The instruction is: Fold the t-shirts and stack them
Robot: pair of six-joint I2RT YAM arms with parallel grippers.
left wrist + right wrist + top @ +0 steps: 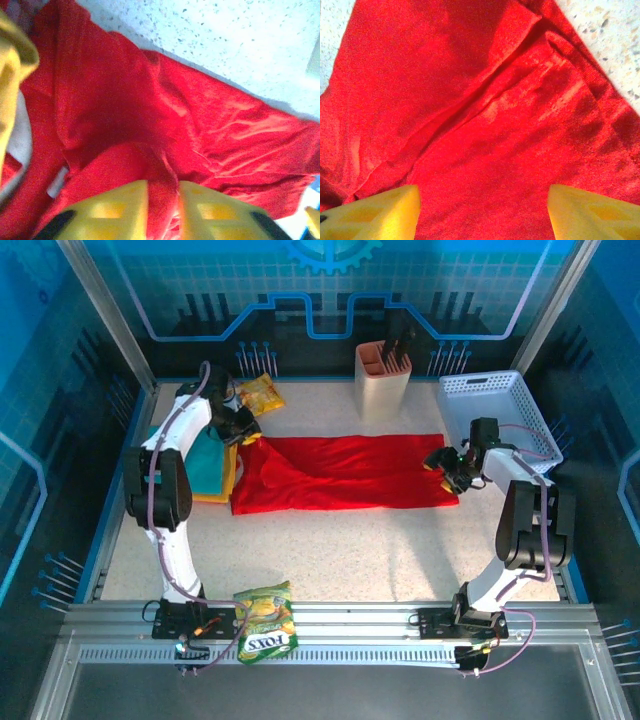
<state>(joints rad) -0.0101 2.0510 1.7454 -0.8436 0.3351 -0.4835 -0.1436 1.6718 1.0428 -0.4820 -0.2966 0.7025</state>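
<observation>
One red shirt [345,472] is lying in a wrinkled band. Left gripper [162,192] is slightly open above it; right gripper [482,197] is standing open.

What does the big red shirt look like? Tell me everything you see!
The red t-shirt is soft, bright, plain cloth, folded into a long wrinkled strip lying flat across the speckled table. The left gripper is slightly open above its left end, beside the folded shirts. The right gripper hangs open over its right end.
</observation>
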